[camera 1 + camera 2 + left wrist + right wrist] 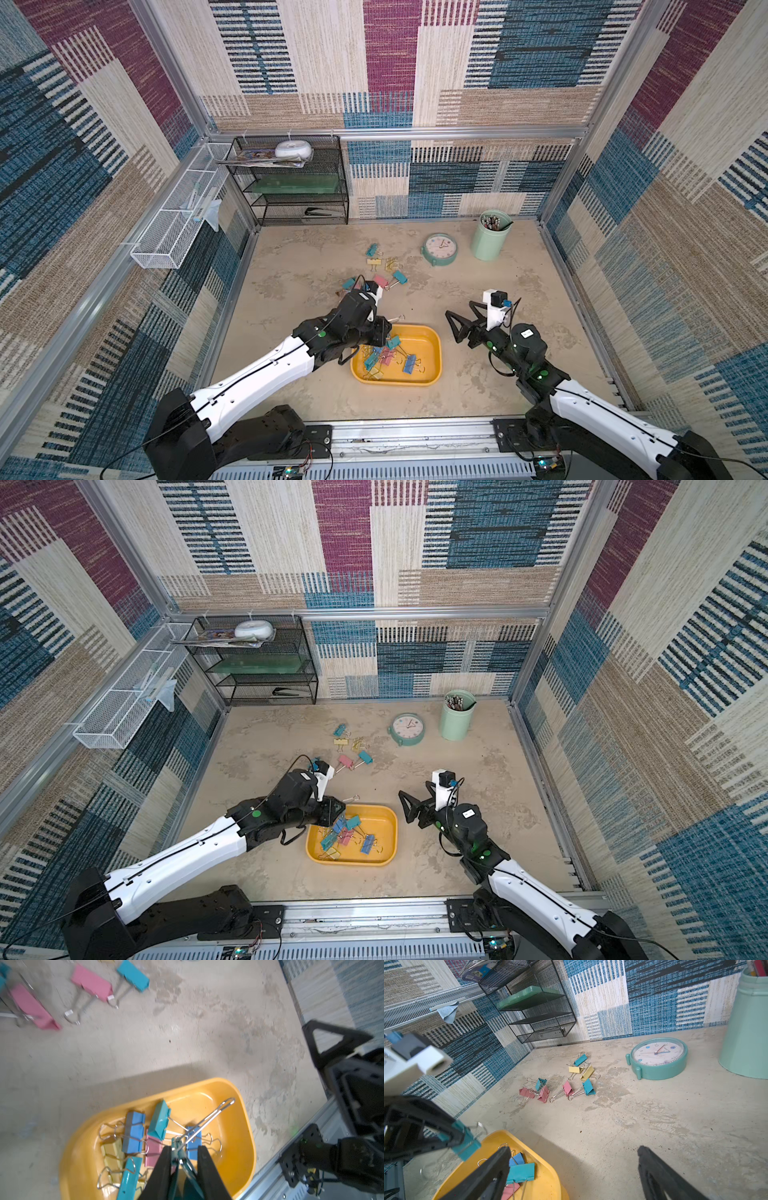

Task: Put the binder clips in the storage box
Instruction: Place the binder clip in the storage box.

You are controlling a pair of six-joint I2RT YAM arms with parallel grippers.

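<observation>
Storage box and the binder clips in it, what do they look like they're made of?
Storage box: probably moulded plastic with a glossy yellow-orange finish. The signs are soft highlights and rounded, seamless corners.
Binder clips: the bodies look like thin folded sheet metal under smooth pastel paint, with crisp fold edges.
Their wire handles: bare, shiny, silvery metal wire bent into loops.

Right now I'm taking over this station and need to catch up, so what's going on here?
The left gripper is shut on a teal binder clip, holding it above the yellow storage box, which already contains several other clips. The right gripper hangs open and empty beside the box. About eight loose binder clips lie farther back on the table, near the clock.
</observation>
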